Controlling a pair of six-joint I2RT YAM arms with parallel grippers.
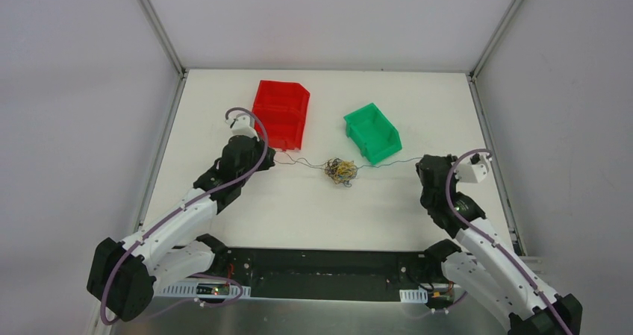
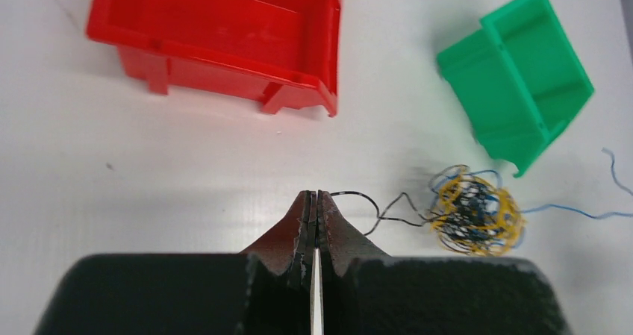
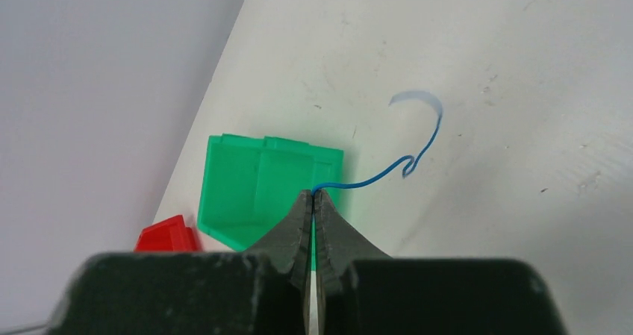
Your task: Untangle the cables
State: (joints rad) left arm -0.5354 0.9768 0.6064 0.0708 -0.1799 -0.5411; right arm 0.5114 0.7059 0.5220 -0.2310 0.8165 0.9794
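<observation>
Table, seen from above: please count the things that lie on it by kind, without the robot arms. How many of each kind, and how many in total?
Bins: 2, the red bin and the green bin
Cable tangles: 1, the tangle of thin cables
Total: 3

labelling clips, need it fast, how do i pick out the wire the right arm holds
Find the green bin on the white table; just nearer the arms sits a small tangled clump. The blue wire runs from the clump to the right gripper, pinched in its shut jaws. The left gripper holds a dark strand instead.
</observation>
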